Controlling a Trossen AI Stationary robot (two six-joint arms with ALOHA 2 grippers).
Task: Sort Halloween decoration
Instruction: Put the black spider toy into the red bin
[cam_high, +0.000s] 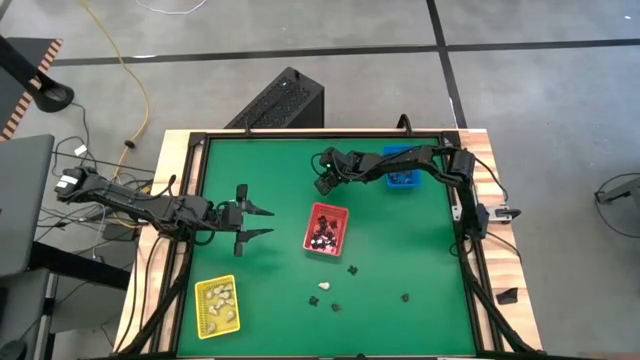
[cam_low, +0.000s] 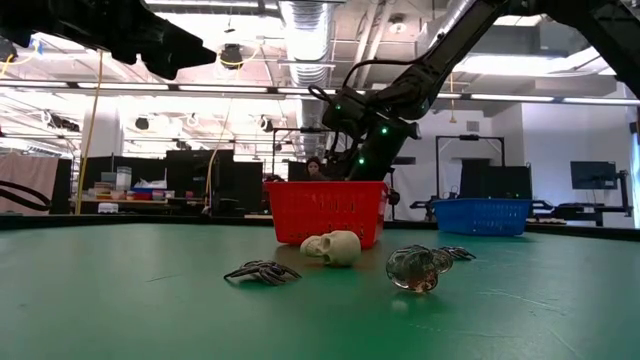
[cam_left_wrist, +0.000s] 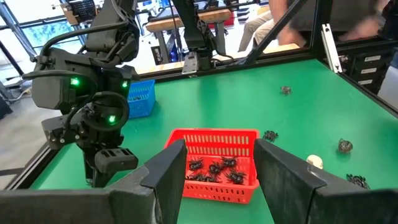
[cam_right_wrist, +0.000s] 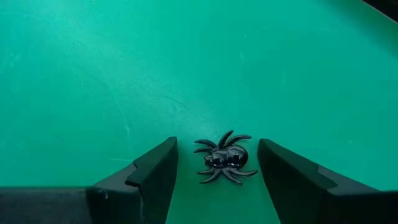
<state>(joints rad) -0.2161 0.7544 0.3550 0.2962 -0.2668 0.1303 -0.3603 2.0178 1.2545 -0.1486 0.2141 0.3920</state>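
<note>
Straddling black spider, right gripper fingers apart

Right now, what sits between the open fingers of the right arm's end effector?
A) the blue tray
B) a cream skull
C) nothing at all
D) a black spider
D: the right wrist view shows a black spider lying on the green table between the open fingers of the right end effector, not yet gripped.
</note>
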